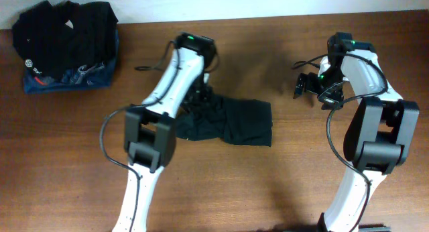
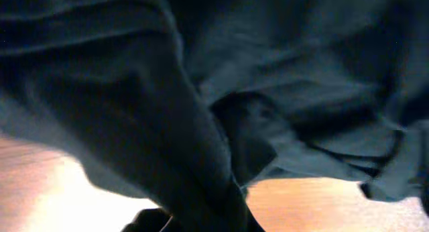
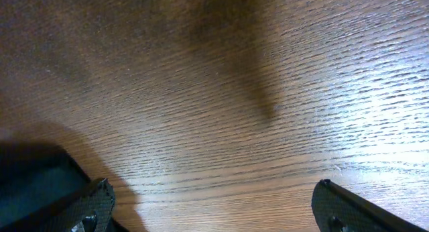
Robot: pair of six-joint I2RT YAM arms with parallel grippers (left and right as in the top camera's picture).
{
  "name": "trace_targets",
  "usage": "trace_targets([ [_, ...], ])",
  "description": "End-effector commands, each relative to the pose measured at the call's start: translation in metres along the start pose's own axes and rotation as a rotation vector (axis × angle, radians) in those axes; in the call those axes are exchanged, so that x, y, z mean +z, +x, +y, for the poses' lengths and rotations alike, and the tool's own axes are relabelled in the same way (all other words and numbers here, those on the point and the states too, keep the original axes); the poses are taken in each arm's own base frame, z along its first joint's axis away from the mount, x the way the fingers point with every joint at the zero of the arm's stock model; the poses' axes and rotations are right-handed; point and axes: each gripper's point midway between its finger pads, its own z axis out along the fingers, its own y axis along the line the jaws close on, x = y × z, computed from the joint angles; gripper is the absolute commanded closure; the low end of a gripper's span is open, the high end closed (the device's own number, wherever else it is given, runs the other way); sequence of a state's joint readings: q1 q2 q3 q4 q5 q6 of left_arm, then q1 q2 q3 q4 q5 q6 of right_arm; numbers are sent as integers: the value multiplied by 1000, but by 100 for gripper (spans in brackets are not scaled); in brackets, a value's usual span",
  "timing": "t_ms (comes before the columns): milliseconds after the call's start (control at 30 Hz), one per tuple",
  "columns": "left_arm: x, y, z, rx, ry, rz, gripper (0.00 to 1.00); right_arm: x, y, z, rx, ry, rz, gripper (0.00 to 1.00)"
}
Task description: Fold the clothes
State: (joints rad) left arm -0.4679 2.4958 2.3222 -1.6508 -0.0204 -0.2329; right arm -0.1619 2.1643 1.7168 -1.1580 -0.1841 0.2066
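The clothes [image 1: 231, 121], a plain black garment, lie crumpled in the middle of the wooden table [image 1: 281, 185]. My left gripper [image 1: 201, 100] is holding up the garment's left part and is shut on a bunch of its fabric. In the left wrist view the clothes [image 2: 281, 71] fill nearly the whole frame, and a thick fold runs down into the left gripper [image 2: 201, 222], hiding its jaws. My right gripper [image 1: 305, 84] hovers over bare wood to the right of the garment, apart from it. In the right wrist view the right gripper [image 3: 211, 202] is open and empty, fingertips [image 3: 97, 198] wide apart.
A pile of other garments sits at the back left corner: a black ribbed one with a round white logo [image 1: 64, 27] on top of a blue one with white print [image 1: 77, 78]. A dark shape [image 3: 30, 185] fills the lower left corner of the right wrist view.
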Motion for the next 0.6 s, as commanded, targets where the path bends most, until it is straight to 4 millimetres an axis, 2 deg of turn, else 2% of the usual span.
trace_targets([
  [0,-4,1,-32,38,-80,-55,99,-4,1,2,-2,0,-7,1],
  [167,-7,6,-73,126,-99,-111,99,2,7,0,2,4,13,1],
  [267,-11,6,-90,154,-93,-144,99,7,9,-2,3,5,19,1],
  [567,-20,5,-110,191,-81,-195,99,16,14,2,5,-32,32,1],
])
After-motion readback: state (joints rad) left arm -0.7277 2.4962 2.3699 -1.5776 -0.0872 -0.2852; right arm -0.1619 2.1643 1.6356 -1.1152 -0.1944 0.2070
